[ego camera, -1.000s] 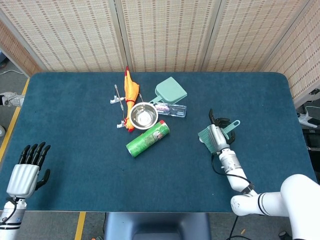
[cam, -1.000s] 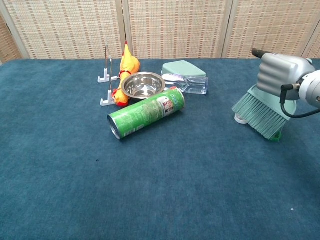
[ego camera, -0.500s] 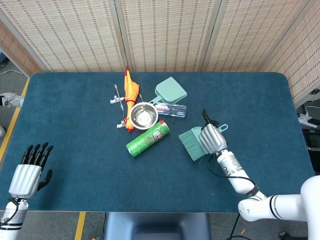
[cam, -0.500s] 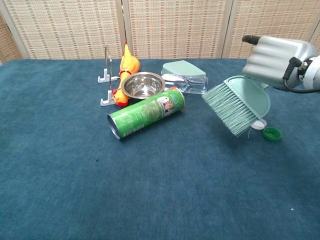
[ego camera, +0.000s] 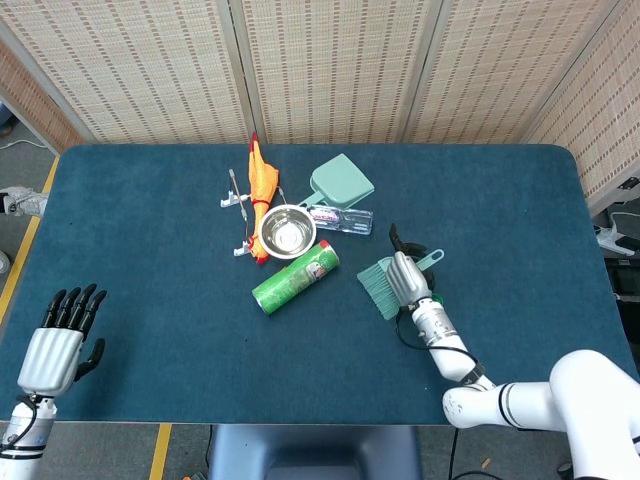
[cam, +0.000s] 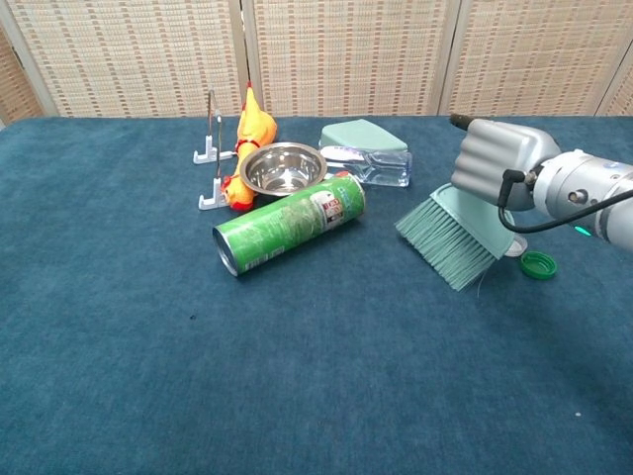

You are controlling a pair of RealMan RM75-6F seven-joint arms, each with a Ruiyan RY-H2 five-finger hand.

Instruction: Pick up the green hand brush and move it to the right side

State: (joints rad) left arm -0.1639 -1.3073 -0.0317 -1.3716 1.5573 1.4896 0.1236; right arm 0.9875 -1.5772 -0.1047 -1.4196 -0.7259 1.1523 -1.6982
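At 3 o'clock from the green can (cam: 289,235), the right hand (cam: 497,163) grips the green hand brush (cam: 450,237); the left hand (ego camera: 60,340) rests open.

on the blue desk (ego camera: 140,220) we see a green can (ego camera: 295,277) lying on its side. just behind it stands a steel bowl (ego camera: 288,232), and a yellow rubber chicken (ego camera: 262,185) lies at the bowl's left, beside a small white rack (ego camera: 238,200). a pale green dustpan (ego camera: 341,183) and a clear box (ego camera: 341,218) are near the bowl's right. in the chest view, a green bottle cap (cam: 538,264) and a white cap (cam: 512,246) lie side by side, further right.
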